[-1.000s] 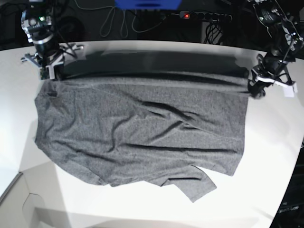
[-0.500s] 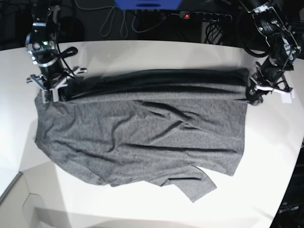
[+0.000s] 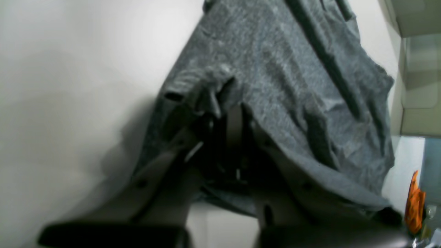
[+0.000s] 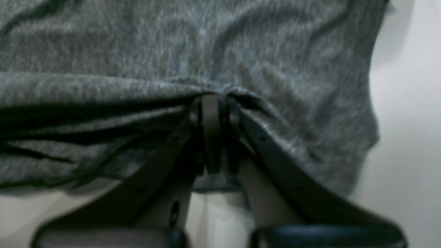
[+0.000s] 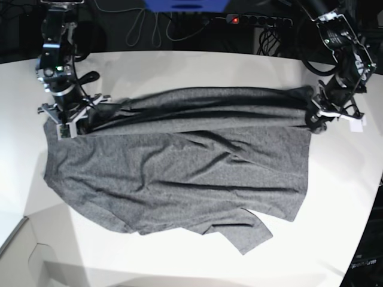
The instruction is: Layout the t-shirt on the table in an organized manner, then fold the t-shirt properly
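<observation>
Both grippers have pulled the far edge of the t-shirt [image 5: 179,167] forward over itself on the table [image 5: 191,263]. Left gripper [image 5: 317,116] and right gripper [image 5: 70,122] pinch cloth tight. Uneven pulling could make a crooked fold.

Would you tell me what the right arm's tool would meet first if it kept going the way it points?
The right tool is already shut on the t-shirt; straight ahead lies more of the same grey fabric, probably with the table beneath, though depth is unclear.
</observation>
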